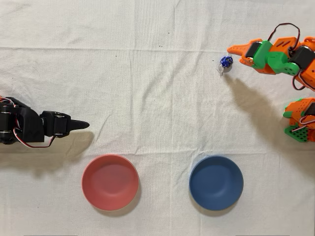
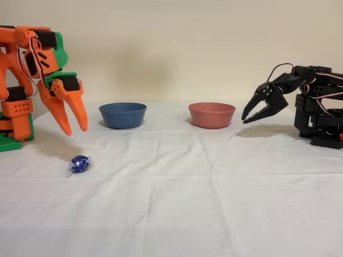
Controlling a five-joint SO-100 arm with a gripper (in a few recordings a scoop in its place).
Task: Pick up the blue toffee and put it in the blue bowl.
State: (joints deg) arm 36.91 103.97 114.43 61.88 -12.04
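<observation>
The blue toffee (image 1: 225,63) lies on the white cloth at the upper right of the overhead view; in the fixed view the toffee (image 2: 80,164) is at the lower left. My orange gripper (image 2: 75,130) hangs above the cloth just over and behind it, fingers pointing down and apart, with nothing between them. From overhead the gripper (image 1: 236,54) sits just right of the candy without touching it. The blue bowl (image 1: 216,183) stands at the bottom right of the overhead view, and the same bowl (image 2: 122,114) is behind the gripper in the fixed view.
A pinkish-red bowl (image 1: 110,182) stands beside the blue one, also seen in the fixed view (image 2: 211,114). The idle black arm (image 1: 44,125) reaches in from the far side of the cloth (image 2: 268,101). The wrinkled cloth covers the table.
</observation>
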